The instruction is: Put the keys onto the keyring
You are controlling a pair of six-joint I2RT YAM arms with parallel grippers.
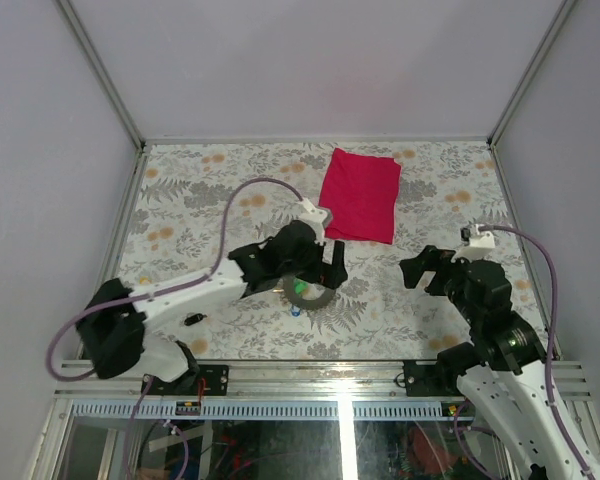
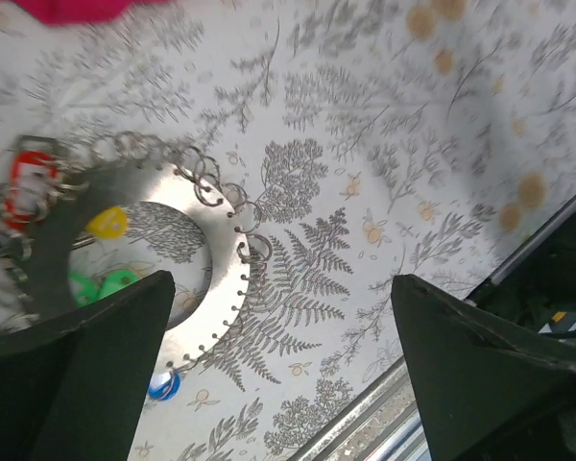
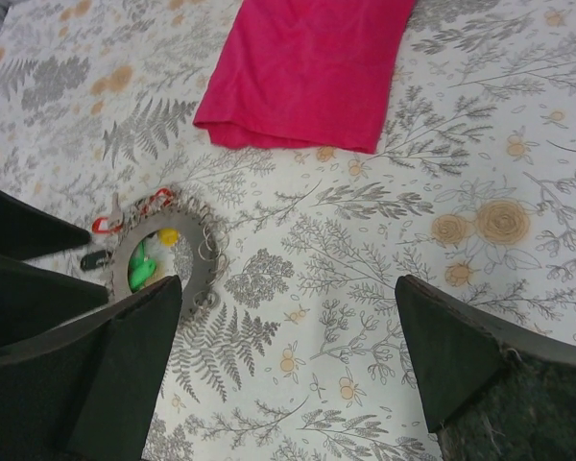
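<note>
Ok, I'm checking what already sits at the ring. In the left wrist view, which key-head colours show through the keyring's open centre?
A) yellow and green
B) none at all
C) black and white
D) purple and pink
A: in the left wrist view a yellow head and green heads show inside the open centre of the keyring.

Wide-banded grey metal keyring, open-centred, lying flat on the table right beneath the left tool, partly hidden by one of its fingers. Tiny holes around the rim, small wire loops linked along part of it. Green keys and yellow key inside the open centre. Red key at the rim among the loops. Blue key just outside the rim, beside that finger.
</note>
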